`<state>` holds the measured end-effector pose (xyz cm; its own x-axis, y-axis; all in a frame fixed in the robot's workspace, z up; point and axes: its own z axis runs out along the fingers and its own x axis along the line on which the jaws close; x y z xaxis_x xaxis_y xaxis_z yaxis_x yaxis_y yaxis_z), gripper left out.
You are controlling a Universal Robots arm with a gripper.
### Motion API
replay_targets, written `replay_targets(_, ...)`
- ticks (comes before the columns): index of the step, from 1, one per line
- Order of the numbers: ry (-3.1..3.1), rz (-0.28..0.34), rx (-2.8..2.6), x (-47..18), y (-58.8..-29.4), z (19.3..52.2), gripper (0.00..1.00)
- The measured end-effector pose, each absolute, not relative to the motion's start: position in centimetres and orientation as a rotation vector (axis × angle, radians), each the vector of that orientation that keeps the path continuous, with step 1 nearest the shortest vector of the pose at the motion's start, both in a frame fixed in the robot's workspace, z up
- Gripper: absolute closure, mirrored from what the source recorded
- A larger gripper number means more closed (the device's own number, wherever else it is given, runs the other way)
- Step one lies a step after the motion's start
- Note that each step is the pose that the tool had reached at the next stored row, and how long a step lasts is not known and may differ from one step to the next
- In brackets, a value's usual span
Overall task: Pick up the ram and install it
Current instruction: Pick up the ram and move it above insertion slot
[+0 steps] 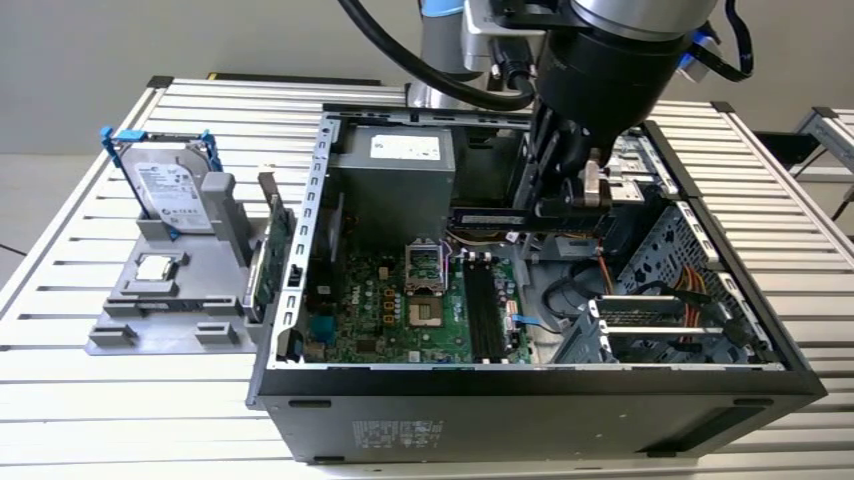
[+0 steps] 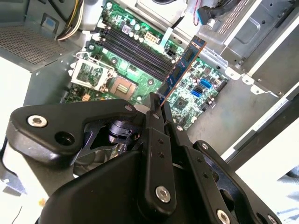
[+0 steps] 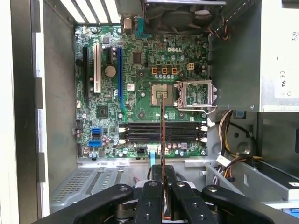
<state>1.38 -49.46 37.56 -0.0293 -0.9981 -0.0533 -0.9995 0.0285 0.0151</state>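
Fingers (image 3: 154, 196) clamp the ram (image 3: 162, 135) over the open case (image 1: 534, 410) on a slatted table (image 1: 120, 425).

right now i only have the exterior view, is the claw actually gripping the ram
Observer: Yes. In the second wrist view the long thin dark ram stick juts out from between the closed fingers of the black claw.
Operator: is it in a slot yet
Observer: No. That view shows its flat face hanging free above the green motherboard, apart from the slots.
Operator: lined up at least
Observer: Seemingly not. In the first wrist view the stick shows edge-on and runs across the four long black memory slots, not along them.
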Motion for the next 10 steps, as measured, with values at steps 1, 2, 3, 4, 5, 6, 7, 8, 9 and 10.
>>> replay_targets(1,2.233,0.075,-2.169,1.40,-49.46,37.56,1.00)
replay_targets(2,2.233,0.075,-2.169,1.42,-49.46,37.56,1.00)
replay_targets(3,2.233,0.075,-2.169,1.44,-49.46,37.56,1.00)
replay_targets(4,2.233,0.075,-2.169,1.50,-49.46,37.56,1.00)
replay_targets(5,2.233,0.075,-2.169,1.51,-49.46,37.56,1.00)
replay_targets(6,2.233,0.075,-2.169,1.51,-49.46,37.56,1.00)
replay_targets(7,2.233,0.075,-2.169,1.51,-49.46,37.56,1.00)
replay_targets(8,2.233,0.075,-2.169,1.51,-49.46,37.56,1.00)
replay_targets(9,2.233,0.075,-2.169,1.51,-49.46,37.56,1.00)
replay_targets(10,2.233,0.075,-2.169,1.51,-49.46,37.56,1.00)
